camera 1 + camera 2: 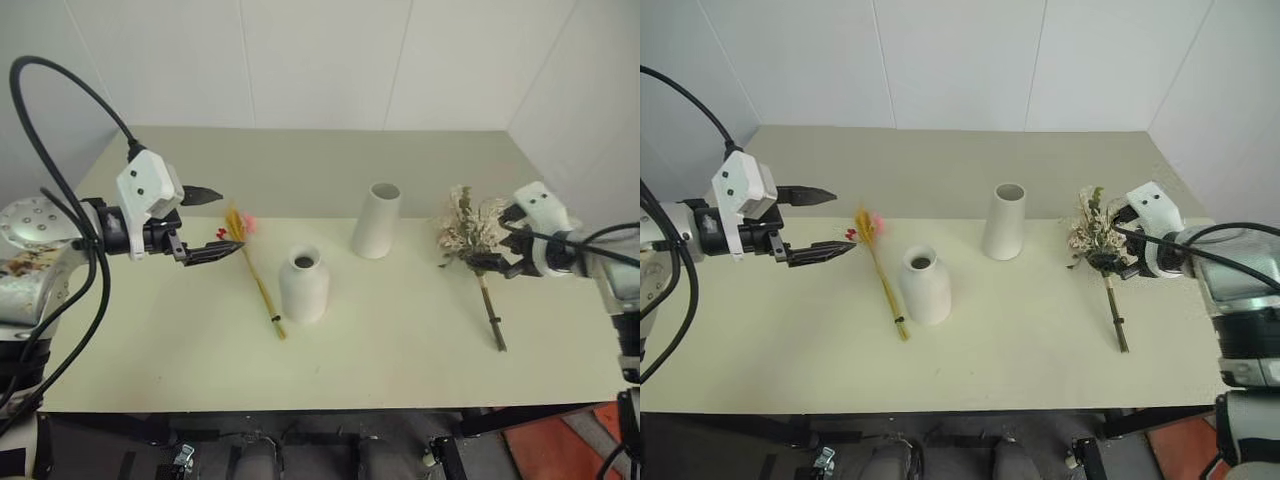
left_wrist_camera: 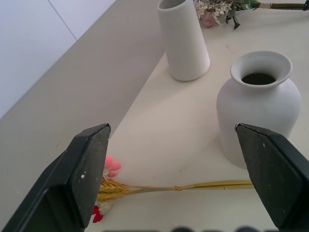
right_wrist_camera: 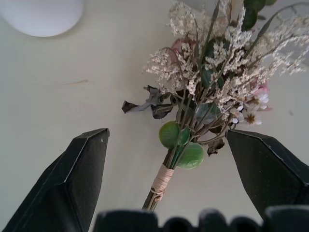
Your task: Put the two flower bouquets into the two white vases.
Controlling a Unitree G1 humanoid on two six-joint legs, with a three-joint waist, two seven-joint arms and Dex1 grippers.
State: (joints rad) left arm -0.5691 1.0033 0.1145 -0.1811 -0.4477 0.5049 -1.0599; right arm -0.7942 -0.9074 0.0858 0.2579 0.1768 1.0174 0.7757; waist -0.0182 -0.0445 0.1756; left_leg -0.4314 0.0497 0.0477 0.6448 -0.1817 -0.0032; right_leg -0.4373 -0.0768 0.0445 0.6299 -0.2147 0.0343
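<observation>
Bouquets lie flat on the cream surface [image 1: 400, 330]: the wheat bunch [image 1: 252, 278] left of centre, the rose bunch [image 1: 478, 255] at right. Between them stand the bottle vase [image 1: 304, 285] and, behind it, the cylinder vase [image 1: 377, 220], both upright. Left pincer [image 1: 205, 225], spread, hovers beside the wheat heads; right pincer [image 3: 166, 179], spread, straddles the rose bunch's stems without touching.

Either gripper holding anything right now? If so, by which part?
Nothing held. Left gripper open beside the slim bouquet; right gripper open around the fuller bouquet, not closed.
</observation>
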